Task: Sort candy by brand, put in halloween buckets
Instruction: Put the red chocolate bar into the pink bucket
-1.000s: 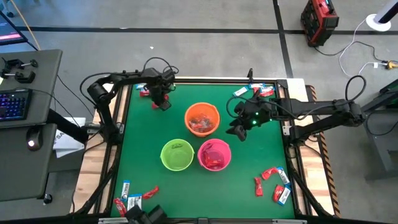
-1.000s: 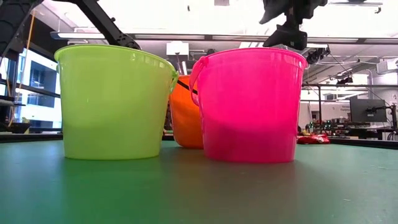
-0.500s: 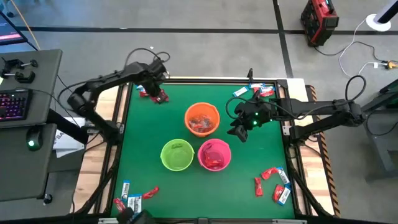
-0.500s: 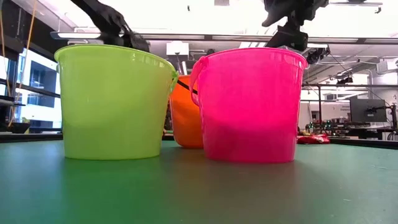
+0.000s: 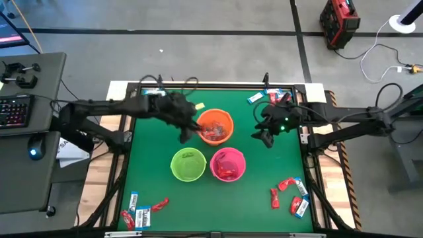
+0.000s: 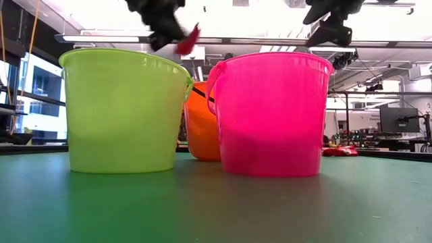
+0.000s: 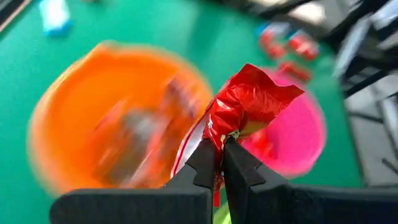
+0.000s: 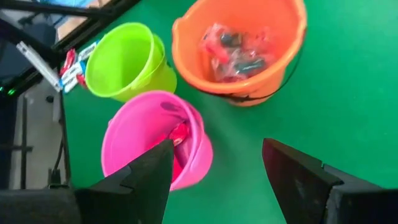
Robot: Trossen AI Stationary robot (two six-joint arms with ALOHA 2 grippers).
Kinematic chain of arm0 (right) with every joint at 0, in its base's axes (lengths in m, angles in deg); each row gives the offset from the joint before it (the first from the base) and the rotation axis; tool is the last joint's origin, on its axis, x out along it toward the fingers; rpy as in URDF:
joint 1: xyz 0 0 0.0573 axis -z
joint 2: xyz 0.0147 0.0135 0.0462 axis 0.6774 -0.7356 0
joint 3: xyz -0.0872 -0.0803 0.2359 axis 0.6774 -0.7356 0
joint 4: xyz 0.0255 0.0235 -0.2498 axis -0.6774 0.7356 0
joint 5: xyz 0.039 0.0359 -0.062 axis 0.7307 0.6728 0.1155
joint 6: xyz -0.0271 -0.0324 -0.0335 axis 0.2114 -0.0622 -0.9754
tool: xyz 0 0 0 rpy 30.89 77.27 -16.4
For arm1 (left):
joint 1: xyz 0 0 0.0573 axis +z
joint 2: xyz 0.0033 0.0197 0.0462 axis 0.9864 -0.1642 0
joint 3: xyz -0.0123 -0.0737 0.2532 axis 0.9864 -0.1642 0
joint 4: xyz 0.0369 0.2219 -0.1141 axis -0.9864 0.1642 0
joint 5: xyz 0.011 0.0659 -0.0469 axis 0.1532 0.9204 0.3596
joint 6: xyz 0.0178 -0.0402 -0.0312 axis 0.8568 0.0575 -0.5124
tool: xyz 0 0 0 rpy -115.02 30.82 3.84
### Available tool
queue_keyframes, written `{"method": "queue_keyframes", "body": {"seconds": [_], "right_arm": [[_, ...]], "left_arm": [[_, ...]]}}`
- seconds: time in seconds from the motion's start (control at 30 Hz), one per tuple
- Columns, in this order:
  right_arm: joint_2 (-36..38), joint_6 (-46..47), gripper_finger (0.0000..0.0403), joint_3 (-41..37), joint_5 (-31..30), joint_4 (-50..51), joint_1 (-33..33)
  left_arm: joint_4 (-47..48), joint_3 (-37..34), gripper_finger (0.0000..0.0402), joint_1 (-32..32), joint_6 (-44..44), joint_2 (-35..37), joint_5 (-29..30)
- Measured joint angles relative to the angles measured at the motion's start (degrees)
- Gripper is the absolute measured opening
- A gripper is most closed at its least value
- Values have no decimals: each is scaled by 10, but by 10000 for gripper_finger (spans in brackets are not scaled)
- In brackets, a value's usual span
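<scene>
While you look from above, the left gripper (image 5: 188, 130) hangs beside the orange bucket (image 5: 215, 126); your right gripper (image 5: 266, 137) waits wide, empty. At the left wrist, fingers (image 7: 208, 163) pinch a red candy (image 7: 249, 99), probably for the pink bucket (image 7: 292, 140), where red wrappers lie

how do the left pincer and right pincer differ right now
The left pincer is shut on a red candy; the right pincer is open and holds nothing. In the high view the left pincer sits beside the orange bucket, on its left, while the right pincer hangs over bare mat to that bucket's right. Both are raised off the table.
</scene>
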Motion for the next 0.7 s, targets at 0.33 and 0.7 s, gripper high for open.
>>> {"method": "queue_keyframes", "body": {"seconds": [0.33, 0.7], "right_arm": [[13, -8, 238, 0, 1, 22, 0], [13, -14, 238, 0, 15, 48, 0]], "left_arm": [[-227, 0, 0, -80, 42, -144, -63], [-223, 62, 65, -129, 30, -247, -63]]}}
